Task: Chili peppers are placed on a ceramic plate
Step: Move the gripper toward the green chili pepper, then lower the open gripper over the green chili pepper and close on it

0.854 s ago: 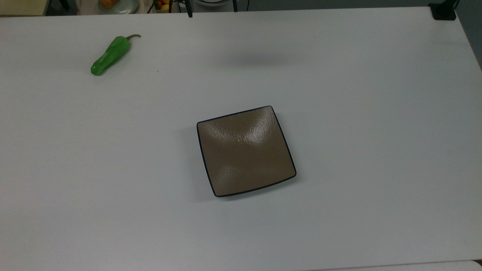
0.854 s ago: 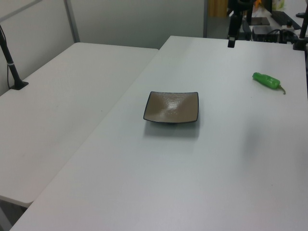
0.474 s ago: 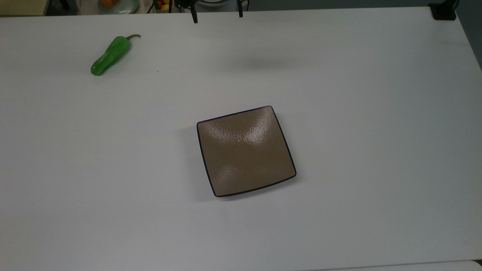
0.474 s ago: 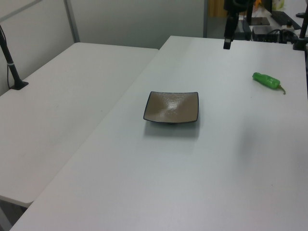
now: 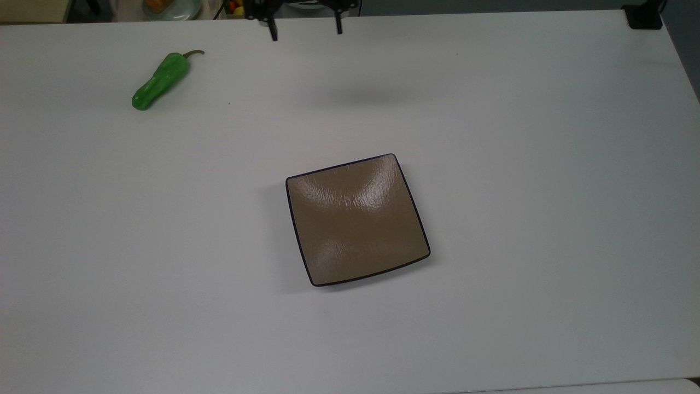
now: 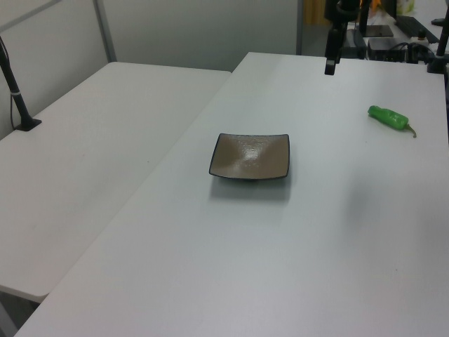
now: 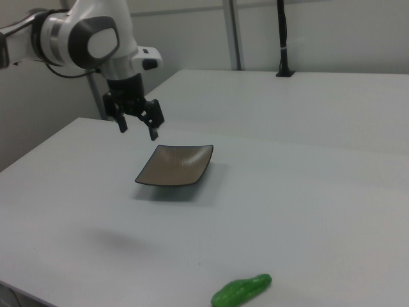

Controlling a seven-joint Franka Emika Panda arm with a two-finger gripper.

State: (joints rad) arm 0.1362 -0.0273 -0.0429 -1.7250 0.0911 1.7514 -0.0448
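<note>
On the white table [image 5: 492, 137] lies a glossy, bumpy bright-green chili pepper [image 5: 160, 80].

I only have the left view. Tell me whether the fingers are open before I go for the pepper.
Observer: Open. In the top view the gripper has its two fingers set well apart, with nothing between them.
Operator: Report its height.
Observer: In the right view it hangs in the air above the table, clear of the ceramic plate and far from the chili pepper.
</note>
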